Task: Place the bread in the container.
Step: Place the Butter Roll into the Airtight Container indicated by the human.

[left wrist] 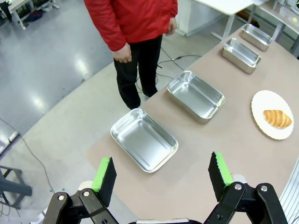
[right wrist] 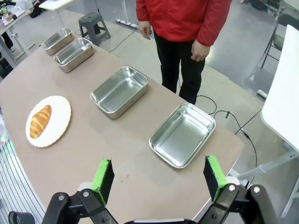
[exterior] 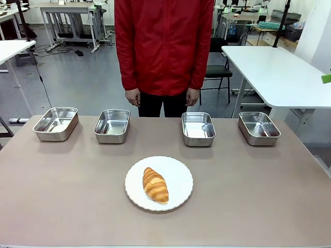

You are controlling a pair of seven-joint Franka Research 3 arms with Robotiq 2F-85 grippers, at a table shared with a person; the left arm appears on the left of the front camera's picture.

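Observation:
The bread [exterior: 155, 185], a golden-brown croissant, lies on a round white plate [exterior: 179, 173] at the table's near middle. Several identical steel pans stand in a row along the far edge; the container is one of them, such as the pan [exterior: 112, 125] left of centre, and nothing marks it out. All look empty. In the left wrist view my left gripper [left wrist: 161, 157] hangs open high above the leftmost pan [left wrist: 145, 139], with the bread [left wrist: 277, 118] far to the right. My right gripper [right wrist: 158, 159] is open above the rightmost pan [right wrist: 183, 134]; the bread [right wrist: 40, 121] lies far left.
A person in a red jacket [exterior: 164, 46] stands at the far edge, between the two middle pans, hands hanging down. A white table [exterior: 279, 72] stands behind at the right. The brown tabletop [exterior: 62, 196] is bare on both sides of the plate.

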